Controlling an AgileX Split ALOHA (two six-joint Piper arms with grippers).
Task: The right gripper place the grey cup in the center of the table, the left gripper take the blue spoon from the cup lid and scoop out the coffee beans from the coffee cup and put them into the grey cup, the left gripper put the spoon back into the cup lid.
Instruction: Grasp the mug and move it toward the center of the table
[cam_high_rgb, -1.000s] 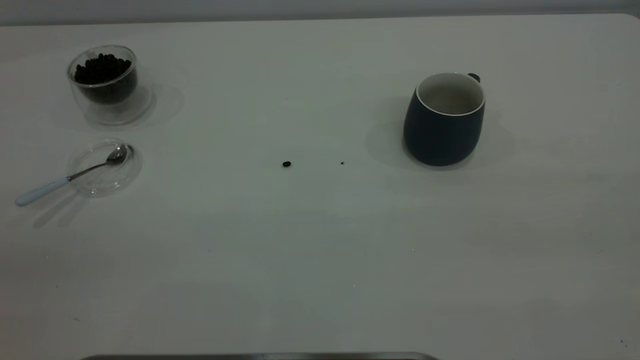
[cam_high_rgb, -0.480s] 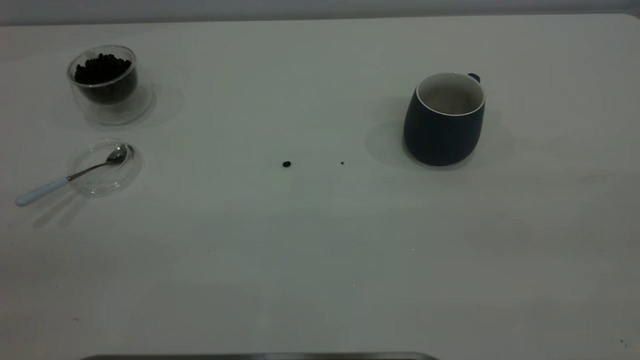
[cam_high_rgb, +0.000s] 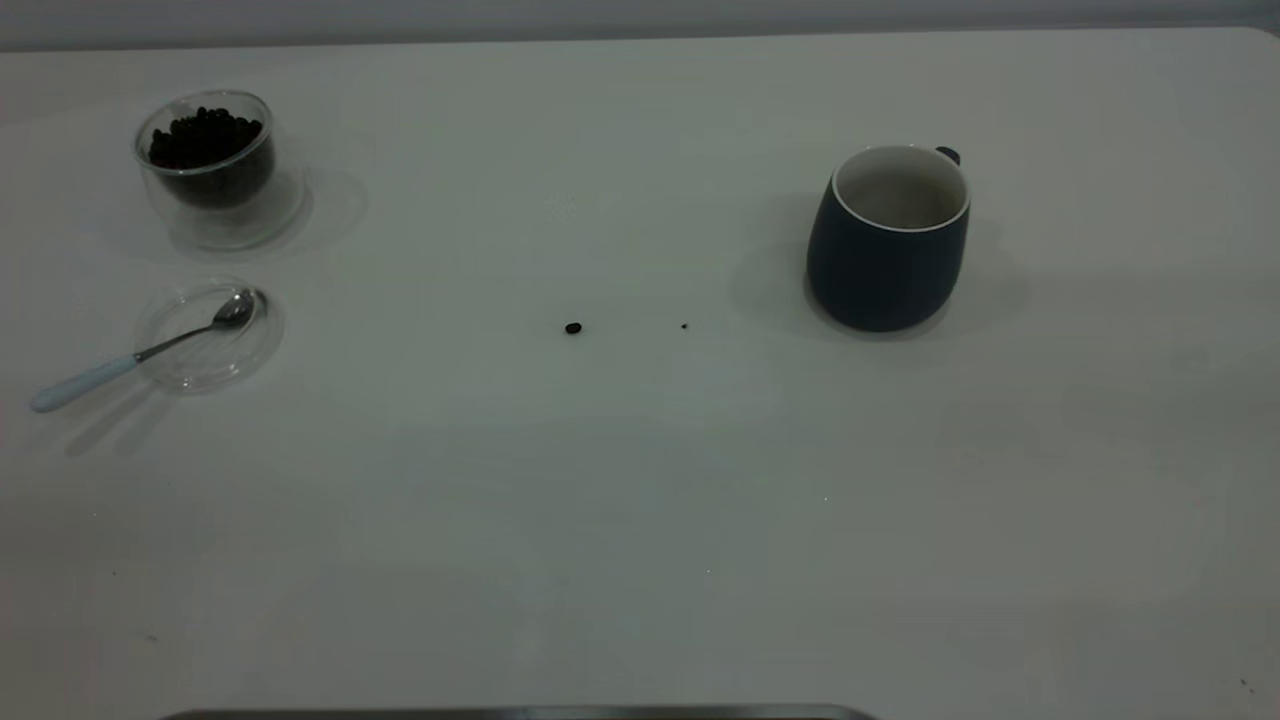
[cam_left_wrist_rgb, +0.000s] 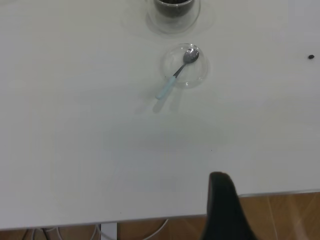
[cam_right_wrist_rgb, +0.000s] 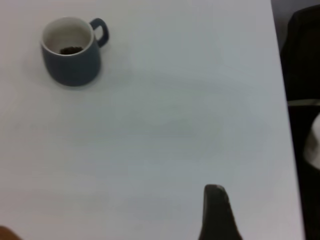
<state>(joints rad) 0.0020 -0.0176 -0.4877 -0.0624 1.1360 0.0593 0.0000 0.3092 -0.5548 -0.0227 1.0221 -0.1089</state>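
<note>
The grey cup (cam_high_rgb: 888, 240) stands upright on the right half of the table (cam_high_rgb: 640, 500), its handle turned to the far side. In the right wrist view the grey cup (cam_right_wrist_rgb: 71, 51) has a small dark patch at its bottom. At the far left the coffee cup (cam_high_rgb: 206, 160) holds coffee beans (cam_high_rgb: 205, 137). In front of it the blue spoon (cam_high_rgb: 130, 358) rests with its bowl in the cup lid (cam_high_rgb: 208, 334) and its handle out over the table. One stray bean (cam_high_rgb: 573, 328) lies mid-table. My left gripper (cam_left_wrist_rgb: 222, 210) hangs over the near table edge, far from the blue spoon (cam_left_wrist_rgb: 176, 75). My right gripper (cam_right_wrist_rgb: 216, 215) is far from the cup.
A tiny dark crumb (cam_high_rgb: 684, 326) lies right of the stray bean. In the left wrist view the table's near edge (cam_left_wrist_rgb: 280, 192) shows with floor below. The right wrist view has the table's side edge (cam_right_wrist_rgb: 282, 100) with something dark beyond it.
</note>
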